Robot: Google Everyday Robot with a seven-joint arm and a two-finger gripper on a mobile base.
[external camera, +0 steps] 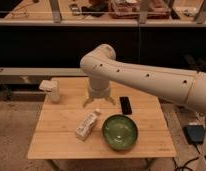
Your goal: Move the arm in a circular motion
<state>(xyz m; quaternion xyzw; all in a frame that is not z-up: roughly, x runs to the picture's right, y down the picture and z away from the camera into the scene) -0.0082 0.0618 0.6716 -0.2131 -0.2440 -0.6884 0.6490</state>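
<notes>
The cream-white arm [146,75] reaches in from the right edge, bends at a rounded elbow [98,57] and drops straight down over the wooden table [56,135]. Its flared, pronged gripper [99,101] hangs well above the back middle of the tabletop. A black phone [125,105] lies just right of the gripper, a white carton [88,125] lies on its side in front of it, and a green bowl [119,132] sits front right.
A white dispenser-like object [51,90] stands at the table's back left corner. A dark barrier and a railing run behind the table, with a cluttered bench [121,7] beyond. A dark blue object [195,134] lies on the floor at right.
</notes>
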